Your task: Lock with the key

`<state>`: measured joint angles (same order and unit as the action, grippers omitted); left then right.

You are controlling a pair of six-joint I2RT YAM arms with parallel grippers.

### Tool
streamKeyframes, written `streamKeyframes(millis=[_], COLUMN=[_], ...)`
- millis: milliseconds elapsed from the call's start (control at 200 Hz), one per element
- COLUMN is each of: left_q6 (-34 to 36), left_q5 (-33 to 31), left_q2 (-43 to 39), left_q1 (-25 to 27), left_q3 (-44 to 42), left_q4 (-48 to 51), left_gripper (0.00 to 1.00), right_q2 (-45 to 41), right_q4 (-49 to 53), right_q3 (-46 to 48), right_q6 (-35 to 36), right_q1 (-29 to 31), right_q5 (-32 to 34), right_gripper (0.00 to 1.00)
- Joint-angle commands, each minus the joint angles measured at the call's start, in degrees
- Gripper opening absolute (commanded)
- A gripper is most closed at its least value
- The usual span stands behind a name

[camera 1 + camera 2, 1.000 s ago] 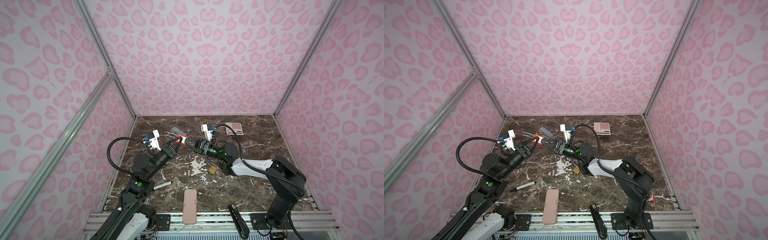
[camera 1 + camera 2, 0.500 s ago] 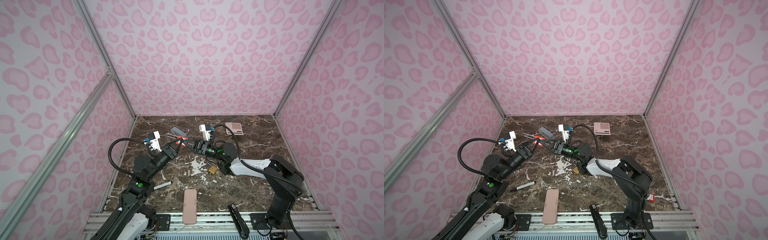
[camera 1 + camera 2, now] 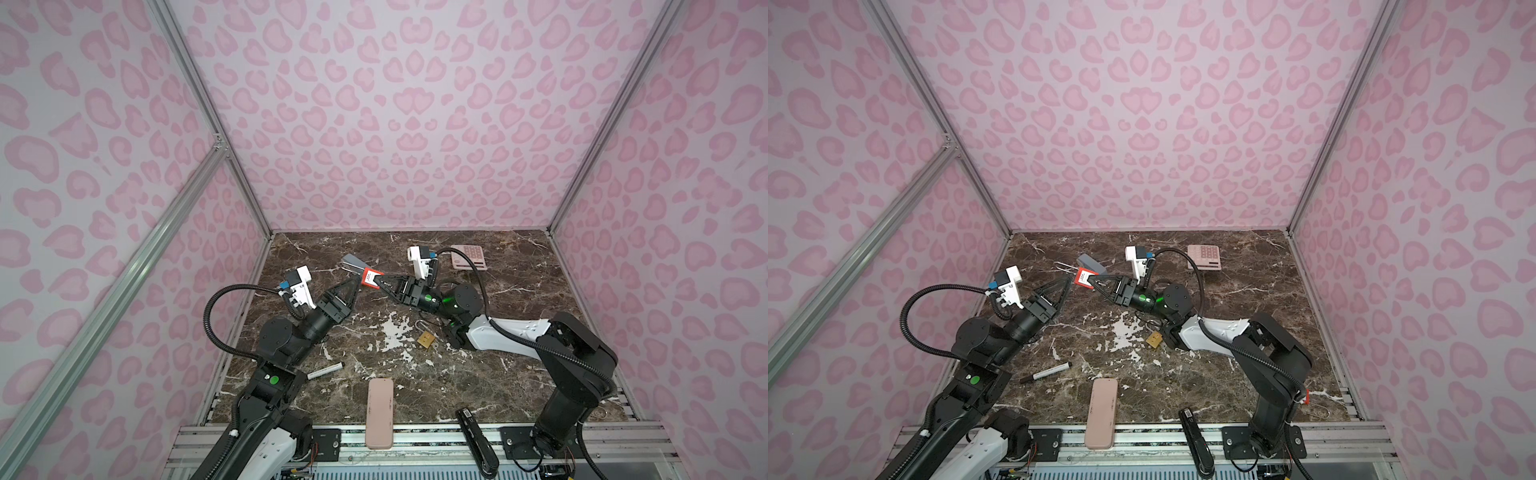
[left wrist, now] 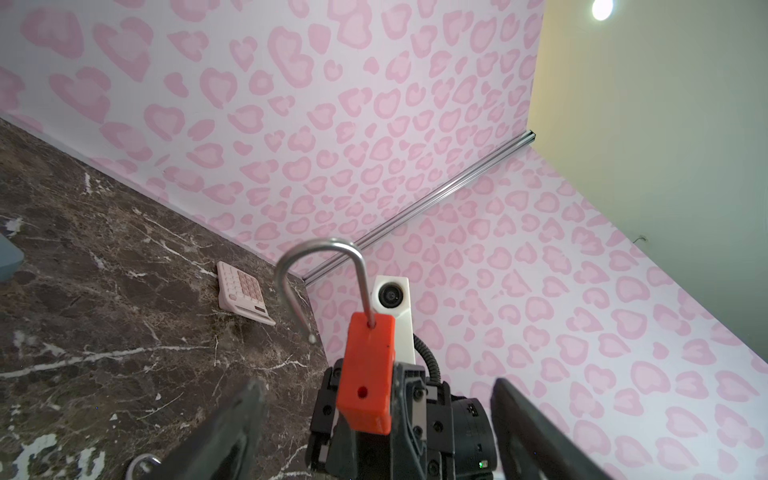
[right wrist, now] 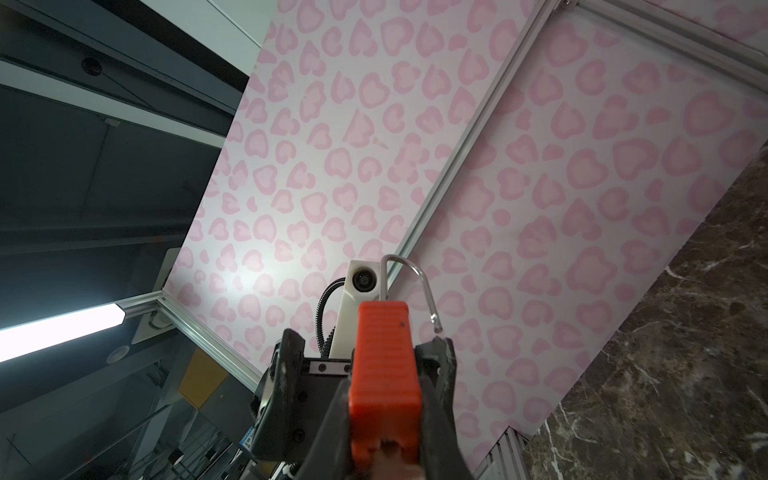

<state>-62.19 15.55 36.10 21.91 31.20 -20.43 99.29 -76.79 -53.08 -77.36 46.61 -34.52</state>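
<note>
- Lock [image 3: 371, 277], red: sits clamped by its body in right gripper [image 3: 377, 284], raised off table [image 3: 519, 291], towards the back and left of middle in both top views.
- Shackle [image 4: 320, 253]: stands open, with one leg in the body and the hooked end hanging free beside it.
- Right gripper: clenched on lock, with fingers [image 5: 442, 374] pressing both sides of the body in right wrist view.
- Left gripper [image 3: 352, 287]: released, jaws spread wide, tips just beside lock; touching or not, cannot tell.
- Left wrist view: shows lock in the gap between the fingers [image 4: 232, 419], clear of both.
- Brass lock [image 3: 426, 338]: lies on table beside right arm, shackle open.
- Grey block [image 3: 353, 262]: lies on table just behind lock.
- Calculator [image 3: 468, 257], pink: lies near the back edge, right of right gripper.
- Marker [image 3: 326, 370]: lies on table by left arm.
- Case [image 3: 379, 413], pink, and stapler [image 3: 476, 440], black: lie at the front edge, well apart from lock.
</note>
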Motion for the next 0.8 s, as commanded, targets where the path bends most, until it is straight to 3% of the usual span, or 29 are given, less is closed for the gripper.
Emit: streamKeyframes(millis=[0,270,565,685,795], left_q6=[0.8,0.2,3.8,4.3,4.8], left_q5=[-0.4,1.3,5.2,7.0,7.2], left_q2=[-0.1,3.5,5.9,6.8,7.0], left_q1=[-0.8,-1.1,-1.2,-1.1,-1.0], left_q3=[0.4,1.7,4.3,4.6,4.6], left_q4=[0.2,-1.8,0.2,0.4,0.9], left_gripper=[0.87,0.87,0.85,0.79,0.66], right_q2=[-1.8,-8.5,-16.2,-17.8,-18.9], right_q4=[-1.9,7.3,29.2,33.2,34.2], right_q3=[1.5,5.1,5.4,5.0,5.3], right_q6=[0.3,5.8,16.3,18.2,18.3], right_q1=[-0.3,-0.4,-1.6,-3.2,-5.1], right_q5=[-1.1,-2.6,-4.8,-6.1,-7.0], right_gripper=[0.14,0.13,0.13,0.13,0.12])
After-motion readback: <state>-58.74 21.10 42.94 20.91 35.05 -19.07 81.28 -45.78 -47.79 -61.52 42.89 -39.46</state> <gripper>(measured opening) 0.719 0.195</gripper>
